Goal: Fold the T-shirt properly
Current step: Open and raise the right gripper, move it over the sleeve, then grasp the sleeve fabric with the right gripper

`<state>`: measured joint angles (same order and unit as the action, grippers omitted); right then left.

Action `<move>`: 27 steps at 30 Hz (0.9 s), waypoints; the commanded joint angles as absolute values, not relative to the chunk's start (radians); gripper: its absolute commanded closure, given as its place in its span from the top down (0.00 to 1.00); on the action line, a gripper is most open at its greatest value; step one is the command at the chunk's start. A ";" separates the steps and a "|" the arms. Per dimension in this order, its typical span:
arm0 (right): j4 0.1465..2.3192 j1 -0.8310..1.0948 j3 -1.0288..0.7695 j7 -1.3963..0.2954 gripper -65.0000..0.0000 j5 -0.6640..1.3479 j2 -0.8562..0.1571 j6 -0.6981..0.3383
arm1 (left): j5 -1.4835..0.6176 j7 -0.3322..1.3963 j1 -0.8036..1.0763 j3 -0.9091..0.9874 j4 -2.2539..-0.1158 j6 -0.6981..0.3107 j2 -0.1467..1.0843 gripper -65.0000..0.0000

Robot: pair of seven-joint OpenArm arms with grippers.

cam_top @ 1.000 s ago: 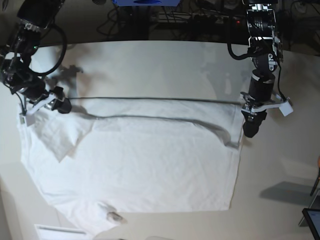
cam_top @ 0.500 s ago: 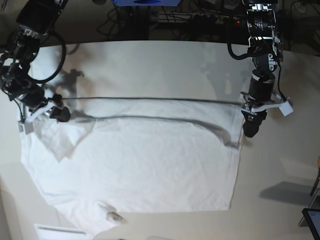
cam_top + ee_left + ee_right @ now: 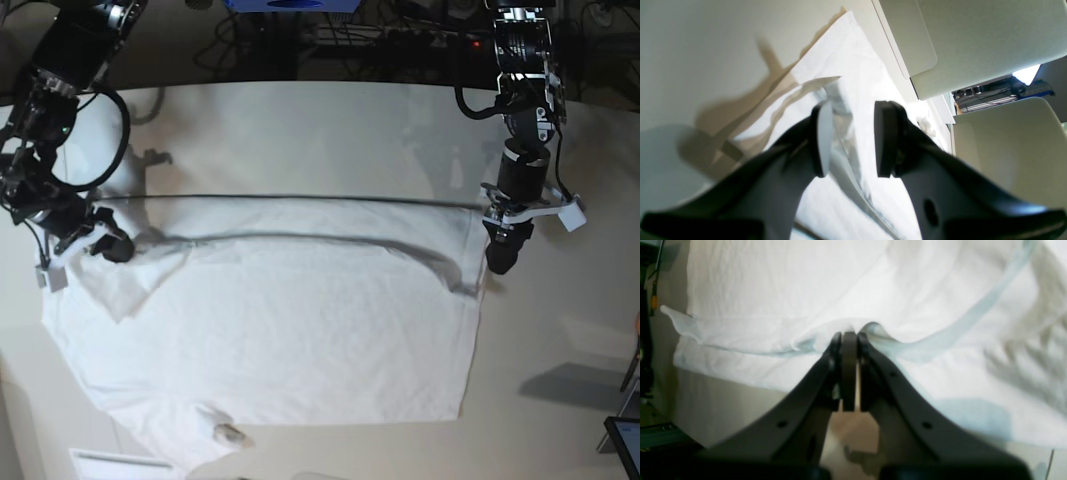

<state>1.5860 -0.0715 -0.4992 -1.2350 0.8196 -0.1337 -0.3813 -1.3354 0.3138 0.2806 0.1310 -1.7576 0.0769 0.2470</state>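
- Mid-fold here: T-shirt (image 3: 300,320) spread flat across the table (image 3: 300,130), far edge already doubled toward the middle, long crease running side to side.
- Right claw (image 3: 849,336) shut but empty, in the air above the sleeve side, jaws fully together, cloth lying on the table well below the tips.
- In the base view, right claw (image 3: 112,248) raised well above the shirt's left end, just beside the folded sleeve flap.
- Left claw (image 3: 848,138) partway open, jaws in the air by the shirt's folded edge, no cloth between the pads.
- From above, left claw (image 3: 500,255) at the shirt's right end, raised near the corner of the crease.
- Step in hand, by the look of it: moving the right claw above the sleeve flap, left claw waiting in the air.
- Next move likely calls for moving the right claw on over the sleeve side and opening its jaws, while the left waits.
- Risk: only one layer caught on the right, or cloth slipping out on the left.
- Room: bare table beyond the crease, plenty open there; near hem close to the table's front edge; small neck tag (image 3: 228,432) down by that edge; little spare room left of the sleeve.
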 commanded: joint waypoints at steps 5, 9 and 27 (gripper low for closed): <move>1.600 -0.143 -0.499 -1.231 0.00 0.837 -0.139 -0.383 | -1.337 0.297 0.275 0.136 -1.773 0.058 0.259 0.33; 1.537 -0.183 -0.476 -1.230 0.00 0.837 -0.134 -0.383 | -1.337 0.298 0.275 0.134 -1.773 0.058 0.257 0.33; 1.452 -0.294 -0.208 -1.052 0.00 0.825 -0.142 -0.383 | -1.336 0.295 0.311 0.134 -1.778 0.058 0.259 0.33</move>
<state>1.4384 -0.2642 -0.2070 -1.0767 0.8043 -0.1329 -0.3763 -1.3350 0.3138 0.3168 0.1303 -1.7580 0.0769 0.2462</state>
